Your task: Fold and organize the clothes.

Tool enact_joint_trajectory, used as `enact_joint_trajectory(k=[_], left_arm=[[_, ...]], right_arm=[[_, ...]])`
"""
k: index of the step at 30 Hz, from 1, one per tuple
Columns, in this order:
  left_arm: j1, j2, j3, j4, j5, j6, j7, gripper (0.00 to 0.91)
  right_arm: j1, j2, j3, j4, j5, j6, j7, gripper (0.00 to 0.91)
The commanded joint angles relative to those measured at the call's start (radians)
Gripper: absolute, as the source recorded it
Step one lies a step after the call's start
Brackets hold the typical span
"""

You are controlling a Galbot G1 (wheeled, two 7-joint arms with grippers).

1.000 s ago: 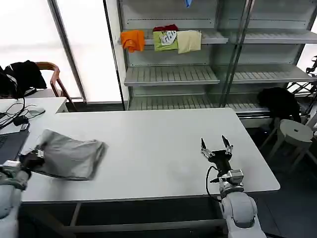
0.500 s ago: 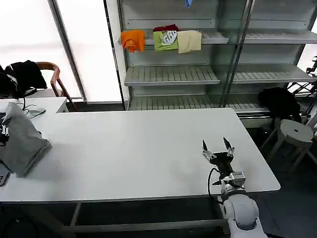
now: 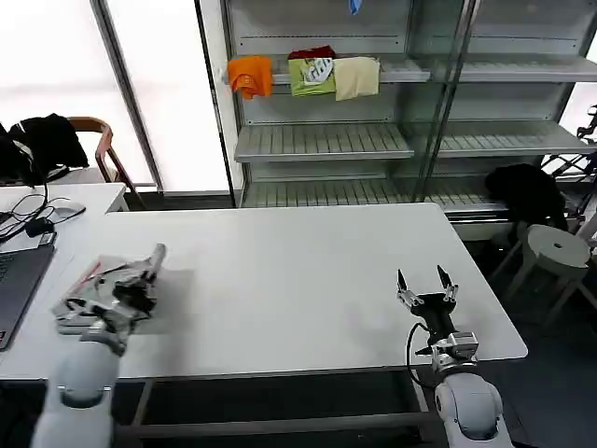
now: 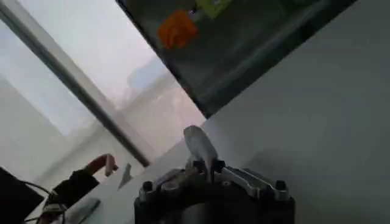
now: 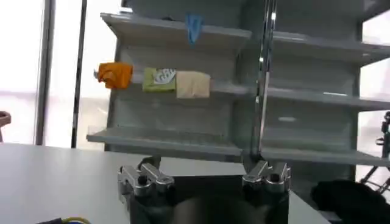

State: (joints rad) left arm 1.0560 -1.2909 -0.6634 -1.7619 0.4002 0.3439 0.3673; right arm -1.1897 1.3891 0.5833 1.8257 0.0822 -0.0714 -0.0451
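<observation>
Head view: white table (image 3: 298,280) before grey shelving (image 3: 392,103), bright windows (image 3: 56,65).

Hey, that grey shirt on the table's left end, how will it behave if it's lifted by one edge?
Probably floppy: the shirt lies folded flat under the left gripper, so it would likely sag and unfold. It looks thin, so likely light. On the smooth table it may slide or bunch when pushed.

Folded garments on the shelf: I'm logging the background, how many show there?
3 side by side on the upper shelf: orange garment, green garment, cream garment. Something dark red behind may be another.
</observation>
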Motion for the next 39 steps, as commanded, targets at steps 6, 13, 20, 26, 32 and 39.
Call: enact_joint_trajectory(k=[6,13,20,26,32,39], left_arm=[[-0.223,-0.291,0.373,0.151,-0.240,0.126,-0.363,0.433],[-0.267,-0.332,0.398,0.176,-0.384,0.108,-0.492,0.907],[-0.215,-0.245,0.398,-0.020,-0.468,0.145,-0.490,0.907],[-0.213,-0.161,0.297,-0.131,-0.518,0.170,-0.487,0.907],[-0.149,-0.080,0.125,-0.139,-0.567,0.162,-0.461,0.907],[-0.040,-0.047,-0.029,-0.135,-0.642,0.129,-0.416,0.907]], right_arm=[[0.008,0.019,-0.010,0.034,-0.013,-0.042,-0.013,0.907],[0.034,0.065,-0.070,0.028,-0.056,-0.104,-0.041,0.907],[0.112,0.140,-0.183,-0.004,0.059,-0.303,-0.082,0.907],[0.271,0.221,-0.289,-0.086,0.263,-0.507,-0.089,0.907],[0.384,0.237,-0.392,-0.216,0.474,-0.509,-0.076,0.907],[0.405,0.269,-0.436,-0.318,0.431,-0.510,-0.071,0.907]])
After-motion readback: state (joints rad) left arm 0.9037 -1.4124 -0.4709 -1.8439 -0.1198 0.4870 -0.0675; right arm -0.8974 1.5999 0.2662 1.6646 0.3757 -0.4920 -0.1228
